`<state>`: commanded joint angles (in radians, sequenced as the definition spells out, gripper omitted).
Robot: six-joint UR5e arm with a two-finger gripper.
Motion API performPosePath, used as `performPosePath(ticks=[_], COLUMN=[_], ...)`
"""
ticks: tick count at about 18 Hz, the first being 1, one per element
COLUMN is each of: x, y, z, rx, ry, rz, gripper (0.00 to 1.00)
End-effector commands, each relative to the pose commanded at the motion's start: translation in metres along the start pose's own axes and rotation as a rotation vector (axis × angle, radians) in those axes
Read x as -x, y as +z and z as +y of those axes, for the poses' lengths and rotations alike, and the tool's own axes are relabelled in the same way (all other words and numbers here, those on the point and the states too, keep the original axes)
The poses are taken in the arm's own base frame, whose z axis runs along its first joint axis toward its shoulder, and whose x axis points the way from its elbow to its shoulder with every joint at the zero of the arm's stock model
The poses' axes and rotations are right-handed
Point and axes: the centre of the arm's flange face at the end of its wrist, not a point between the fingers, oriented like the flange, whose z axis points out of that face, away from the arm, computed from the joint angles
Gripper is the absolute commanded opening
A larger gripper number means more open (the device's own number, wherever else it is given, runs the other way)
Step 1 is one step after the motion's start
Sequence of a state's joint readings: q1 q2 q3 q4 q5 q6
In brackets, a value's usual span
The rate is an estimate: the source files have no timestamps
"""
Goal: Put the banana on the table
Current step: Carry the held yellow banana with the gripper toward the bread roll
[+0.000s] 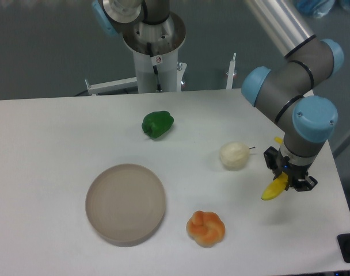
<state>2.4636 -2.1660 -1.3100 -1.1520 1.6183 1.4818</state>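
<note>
Gripper (289, 179) was clamped on banana (274, 190), hanging well above tabletop (48, 144) at right edge, near pale fruit (234, 155). Best: lower til it touches, then release w/o dropping.

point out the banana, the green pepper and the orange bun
banana (272, 191), fixed camera, on its lower yellow end below the gripper
green pepper (158, 123), fixed camera, middle of its body
orange bun (205, 227), fixed camera, centre of the knot
</note>
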Motion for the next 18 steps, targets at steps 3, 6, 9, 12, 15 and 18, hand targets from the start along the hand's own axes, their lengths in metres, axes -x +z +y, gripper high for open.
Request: performPosePath(ticks=[3, 6, 9, 12, 15, 18], x=[0.005, 0.019, 0.032, 0.034, 0.034, 0.031], y=[-0.005, -0.006, -0.002, 0.009, 0.022, 0.033], z=[-0.003, -0.02, -0.035, -0.05, -0.056, -0.064], rx=[-0.018, -0.018, -0.015, 0.014, 0.015, 0.033], ry=[-0.016, -0.17, -0.383, -0.476, -0.573, -0.721], rz=[-0.015, -0.041, -0.059, -0.066, -0.055, -0.054], gripper=[0.0, 0.0, 0.0, 0.0, 0.0, 0.0])
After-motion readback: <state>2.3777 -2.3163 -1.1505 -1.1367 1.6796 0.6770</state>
